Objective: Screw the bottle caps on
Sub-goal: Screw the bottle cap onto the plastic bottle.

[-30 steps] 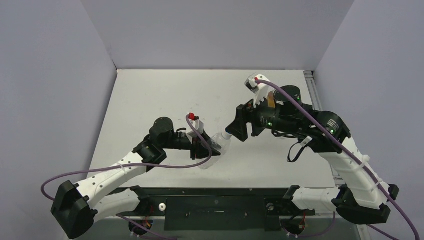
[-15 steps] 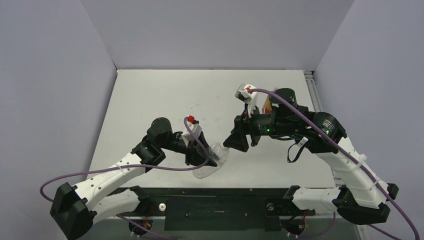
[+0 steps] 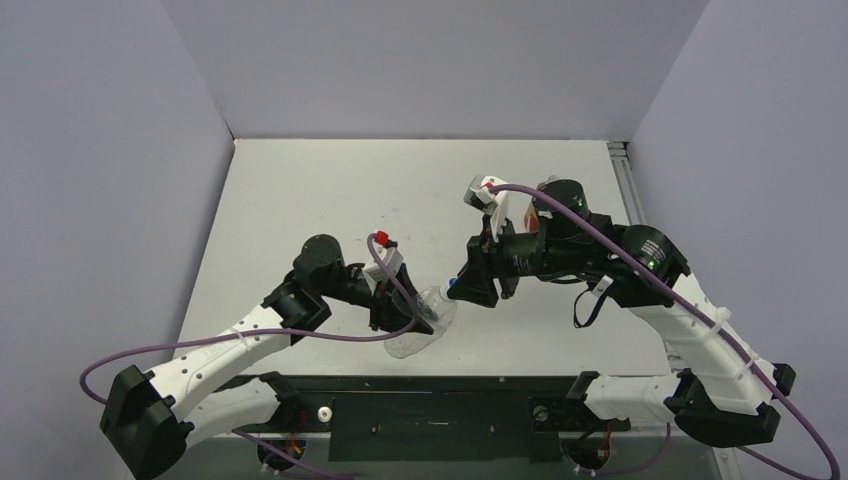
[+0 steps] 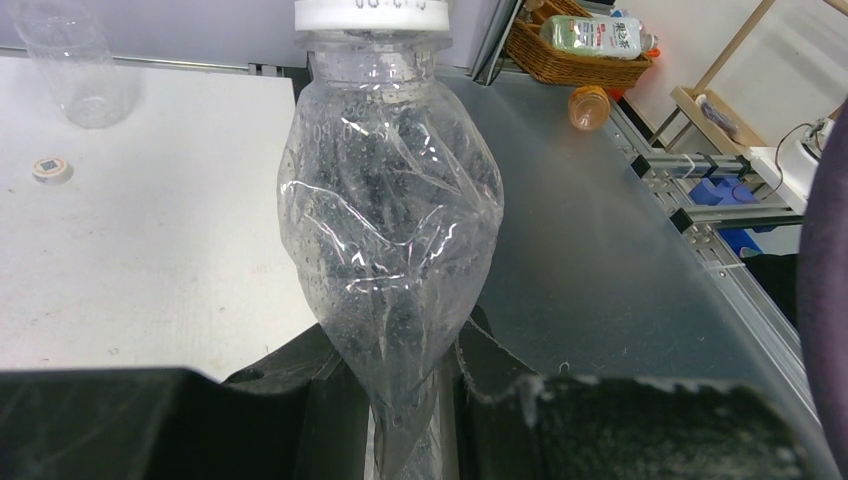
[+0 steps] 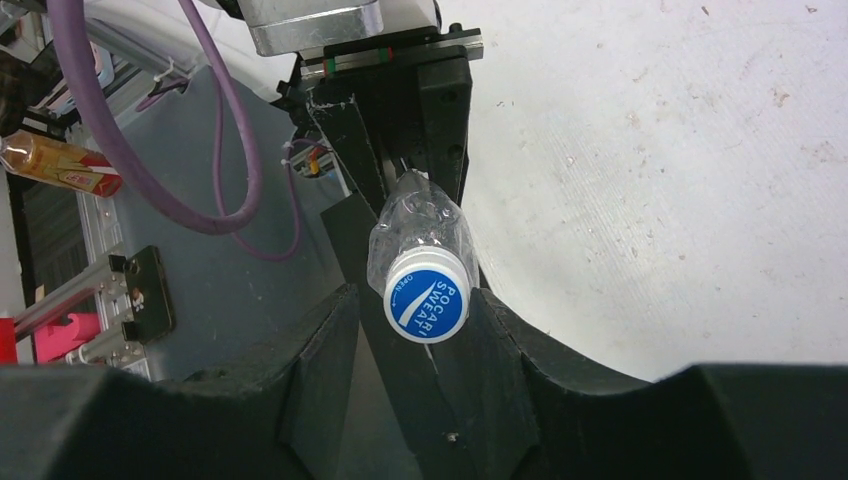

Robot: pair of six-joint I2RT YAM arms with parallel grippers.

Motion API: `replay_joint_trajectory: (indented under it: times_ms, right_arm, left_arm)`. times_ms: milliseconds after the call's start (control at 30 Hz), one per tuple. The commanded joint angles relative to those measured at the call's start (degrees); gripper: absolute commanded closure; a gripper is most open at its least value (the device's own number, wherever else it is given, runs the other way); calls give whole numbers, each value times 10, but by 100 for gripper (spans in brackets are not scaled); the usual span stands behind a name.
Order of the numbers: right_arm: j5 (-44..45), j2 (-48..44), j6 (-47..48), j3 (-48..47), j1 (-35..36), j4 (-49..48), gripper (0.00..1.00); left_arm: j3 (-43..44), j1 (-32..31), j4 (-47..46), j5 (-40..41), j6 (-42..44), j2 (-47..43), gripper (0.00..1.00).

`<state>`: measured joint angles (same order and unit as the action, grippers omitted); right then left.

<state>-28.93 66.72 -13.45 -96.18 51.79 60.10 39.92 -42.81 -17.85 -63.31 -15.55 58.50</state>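
Jaws of the left gripper [image 4: 400, 410] are clamped on the crumpled middle of the clear bottle [image 4: 395, 230]. I see it near the table's [image 3: 300, 190] 6 o'clock edge, neck pointing toward 2 o'clock. The blue-and-white cap [image 5: 427, 303] sits on that neck between the right gripper's [image 5: 415, 335] fingers; I cannot tell whether they pinch it. The white cap [image 4: 50, 170] lies on the table.

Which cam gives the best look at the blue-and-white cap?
Right wrist: the blue-and-white cap faces the lens, printed top readable, on the clear bottle. Left wrist shows only its white rim at the top edge. Top external: nearly hidden by the right hand.
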Motion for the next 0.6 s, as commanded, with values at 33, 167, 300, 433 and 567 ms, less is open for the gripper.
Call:
replay_joint_trajectory:
  times_ms: [33,167,300,433,567]
  right_arm:
    - [14,5,15,-6,5,1,59]
    - [16,8,15,-8,7,2,60]
    - [28,12,13,-9,11,4,66]
    - [42,15,3,-7,11,2,76]
    - [78,19,-32,12,12,-11,84]
  left_arm:
    - [16,4,-33,-14,-4,-4,100]
    - [14,4,-34,-13,-4,-3,100]
    - [15,4,-35,-12,-4,1,100]
    - [18,4,-35,3,-2,3,100]
    - [23,1,-20,102,31,-9,100]
